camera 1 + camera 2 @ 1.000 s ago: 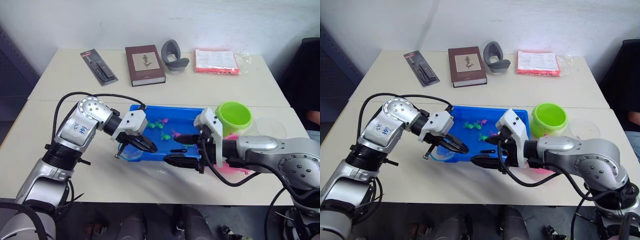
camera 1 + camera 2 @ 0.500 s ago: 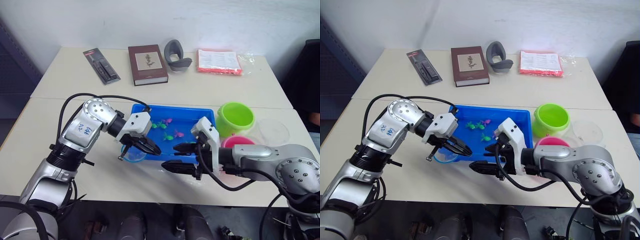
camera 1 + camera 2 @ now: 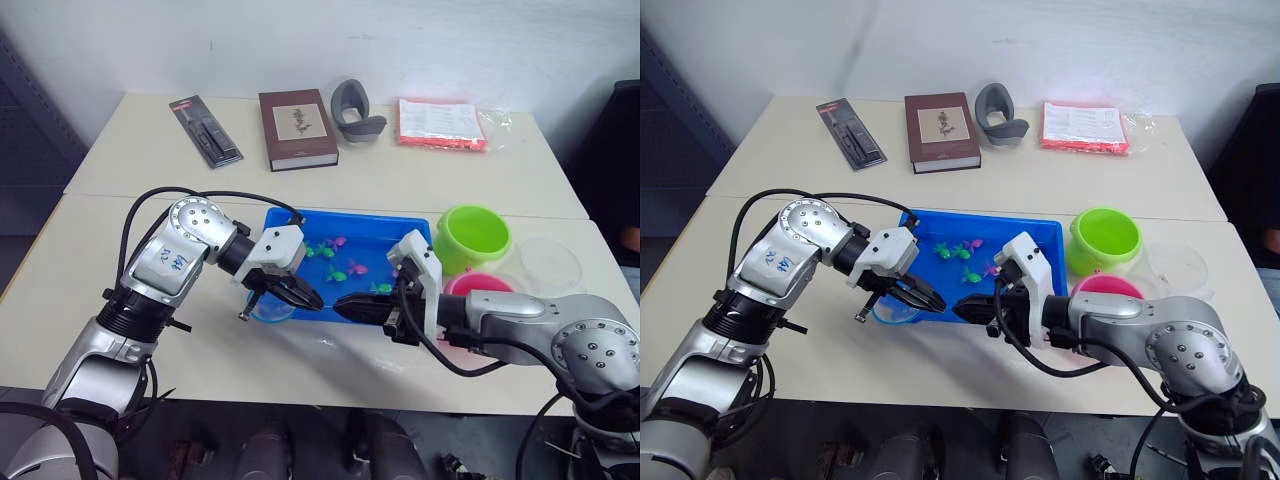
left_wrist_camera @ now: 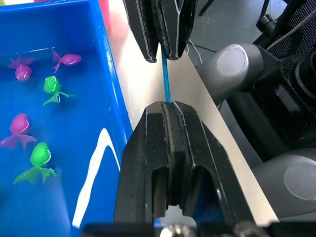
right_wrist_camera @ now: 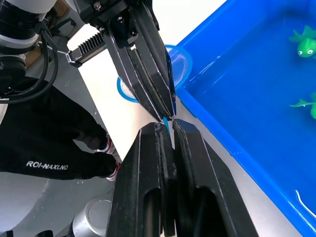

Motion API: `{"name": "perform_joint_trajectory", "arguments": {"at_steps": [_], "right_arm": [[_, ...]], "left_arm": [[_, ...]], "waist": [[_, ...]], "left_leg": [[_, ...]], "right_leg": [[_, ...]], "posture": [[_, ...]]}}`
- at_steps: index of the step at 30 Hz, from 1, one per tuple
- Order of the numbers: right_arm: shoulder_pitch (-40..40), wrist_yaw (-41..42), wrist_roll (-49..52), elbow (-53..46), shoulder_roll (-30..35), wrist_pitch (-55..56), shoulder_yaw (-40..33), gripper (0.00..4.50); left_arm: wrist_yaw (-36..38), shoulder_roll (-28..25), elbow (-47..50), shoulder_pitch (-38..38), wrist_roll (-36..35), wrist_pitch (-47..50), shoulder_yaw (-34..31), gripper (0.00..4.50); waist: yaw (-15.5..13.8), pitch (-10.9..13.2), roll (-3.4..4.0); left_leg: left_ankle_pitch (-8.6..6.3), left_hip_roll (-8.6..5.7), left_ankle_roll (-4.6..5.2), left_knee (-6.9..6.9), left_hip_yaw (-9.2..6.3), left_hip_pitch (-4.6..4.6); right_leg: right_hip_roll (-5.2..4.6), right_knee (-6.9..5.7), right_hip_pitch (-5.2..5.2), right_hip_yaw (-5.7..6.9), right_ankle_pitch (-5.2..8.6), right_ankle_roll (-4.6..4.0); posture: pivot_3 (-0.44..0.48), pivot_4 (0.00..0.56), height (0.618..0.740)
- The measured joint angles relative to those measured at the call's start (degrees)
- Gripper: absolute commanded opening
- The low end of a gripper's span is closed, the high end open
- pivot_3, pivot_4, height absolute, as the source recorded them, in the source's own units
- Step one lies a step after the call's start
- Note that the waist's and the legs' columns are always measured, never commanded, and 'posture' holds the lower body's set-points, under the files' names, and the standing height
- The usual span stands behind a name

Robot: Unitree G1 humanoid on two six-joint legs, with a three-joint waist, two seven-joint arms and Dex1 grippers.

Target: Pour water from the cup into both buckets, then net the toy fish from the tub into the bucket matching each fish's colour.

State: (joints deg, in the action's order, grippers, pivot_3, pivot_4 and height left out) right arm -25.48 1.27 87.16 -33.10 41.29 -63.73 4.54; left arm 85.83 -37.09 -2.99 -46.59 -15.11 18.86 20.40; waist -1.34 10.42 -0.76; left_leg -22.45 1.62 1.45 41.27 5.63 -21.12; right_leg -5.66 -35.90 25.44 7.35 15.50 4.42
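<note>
Your left gripper (image 3: 305,297) and right gripper (image 3: 352,305) meet tip to tip at the tub's (image 3: 415,226) near rim, both clamped on the net (image 5: 129,93) (hoop in the air beside the left gripper); fish (image 4: 38,159) lie inside the tub.

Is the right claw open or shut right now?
Shut: the right claw has its fingers pressed together on the net's thin blue handle.

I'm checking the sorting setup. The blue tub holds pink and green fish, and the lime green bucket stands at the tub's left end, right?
Not quite. The left eye view shows the lime green bucket at the right end of the blue tub, not the left. The rest is correct.
</note>
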Motion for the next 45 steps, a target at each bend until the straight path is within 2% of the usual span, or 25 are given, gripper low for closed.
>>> {"name": "perform_joint_trajectory", "arguments": {"at_steps": [2, 5, 9, 13, 16, 18, 22, 26, 32, 38, 45], "right_arm": [[0.33, 0.33, 0.0, 0.0, 0.04, 0.14, -0.05, 0.03], [1.5, 1.13, 0.03, -0.24, 0.3, 0.62, -0.38, 0.0], [4.1, 2.77, -0.13, -2.64, 1.32, 2.01, -1.73, 0.0], [11.56, 4.37, -1.19, -8.9, 7.49, 4.97, -11.04, 0.0], [17.63, 6.41, -8.66, -13.34, 12.4, 7.71, -19.43, 0.0], [20.56, 7.77, -16.19, -15.02, 14.94, 9.86, -23.05, 0.0], [24.26, 12.38, -31.6, -14.97, 21.8, 14.0, -24.51, 0.0], [26.51, 21.3, -51.85, -13.42, 31.34, 25.3, -17.63, 0.0], [27.26, 30.8, -73.65, -6.84, 36.85, 41.81, -9.99, 0.0], [24.21, 38.72, -83.39, -2.46, 37.22, 50.74, -7.47, 0.0], [15.89, 48.29, -89.62, 1.51, 39.12, 52.18, -3.64, 0.0]], "left_arm": [[0.02, 0.04, 0.0, 0.0, -0.03, 0.0, 0.0, 0.0], [0.04, 0.67, -0.01, 0.19, -0.89, -0.04, -0.62, 0.91], [-1.91, 3.71, -0.62, 0.17, -8.4, 3.46, -8.13, 2.66], [-6.94, 2.25, -10.75, -2.76, -11.8, 6.26, -18.14, 4.36], [-10.04, 0.16, -21.01, -4.79, -11.27, 4.02, -23.51, 4.44], [-8.86, -0.85, -25.11, -3.47, -8.59, -0.55, -22.91, 4.44], [-4.62, -0.53, -27.02, 2.48, -5.54, -5.75, -19.31, 4.44], [-3.16, 2.49, -26.74, 4.68, -4.77, -7.21, -17.53, 4.44], [-3.77, 6.65, -23.31, 5.64, -4.89, -7.42, -17.01, 4.44], [-3.66, 8.13, -22.69, 5.78, -4.85, -7.08, -16.87, 4.44], [-1.89, 9.45, -22.77, 5.63, -4.67, -7.08, -14.74, 4.44]], "waist": [[-0.01, 0.0, 0.0], [-0.04, 0.0, 0.0], [-0.01, 0.0, 0.0], [-0.18, 0.0, 0.01], [-0.1, 0.0, 0.01], [-0.11, -0.01, 0.02], [-0.12, -0.01, 0.02], [-0.28, -0.01, 0.01], [-0.08, -0.01, 0.01], [0.0, -0.01, 0.02], [-0.08, -0.01, 0.03]], "left_leg": [[0.0, 0.0, 0.0, 0.0, -0.01, -0.01], [0.0, 0.0, 0.0, 0.01, -0.02, -0.02], [0.0, 0.02, 0.01, 0.06, -0.12, -0.08], [0.01, 0.0, 0.01, 0.08, -0.16, -0.08], [0.01, -0.03, 0.02, 0.07, -0.12, -0.03], [0.01, -0.06, 0.02, 0.04, -0.05, -0.01], [0.01, -0.05, 0.02, 0.05, -0.01, -0.02], [0.01, -0.06, 0.02, 0.14, -0.01, -0.07], [0.02, -0.04, 0.01, 0.14, -0.01, -0.04], [0.03, -0.01, -0.02, 0.19, 0.02, 0.0], [0.03, -0.01, -0.01, 0.26, -0.03, -0.04]], "right_leg": [[0.0, 0.0, 0.0, 0.01, 0.0, 0.0], [0.0, 0.0, 0.0, 0.01, 0.0, 0.0], [-0.03, -0.01, 0.0, 0.04, -0.01, 0.01], [-0.02, -0.01, -0.03, 0.11, -0.02, 0.03], [-0.02, 0.02, -0.06, 0.09, -0.04, 0.07], [-0.01, 0.03, -0.06, 0.08, -0.05, 0.08], [0.05, 0.05, -0.05, 0.03, -0.05, 0.08], [0.08, 0.04, -0.06, -0.03, -0.07, 0.11], [0.09, 0.04, -0.05, -0.02, -0.08, 0.13], [0.1, -0.01, -0.06, -0.04, -0.08, 0.13], [0.1, -0.02, -0.06, -0.02, -0.09, 0.13]], "posture": [[0.0, 0.15, 0.74], [0.0, 0.15, 0.74], [0.0, 0.15, 0.74], [0.0, 0.15, 0.74], [0.0, 0.15, 0.74], [0.0, 0.15, 0.74], [0.0, 0.15, 0.74], [0.0, 0.15, 0.74], [0.0, 0.15, 0.74], [0.0, 0.15, 0.74], [0.0, 0.15, 0.74]]}}
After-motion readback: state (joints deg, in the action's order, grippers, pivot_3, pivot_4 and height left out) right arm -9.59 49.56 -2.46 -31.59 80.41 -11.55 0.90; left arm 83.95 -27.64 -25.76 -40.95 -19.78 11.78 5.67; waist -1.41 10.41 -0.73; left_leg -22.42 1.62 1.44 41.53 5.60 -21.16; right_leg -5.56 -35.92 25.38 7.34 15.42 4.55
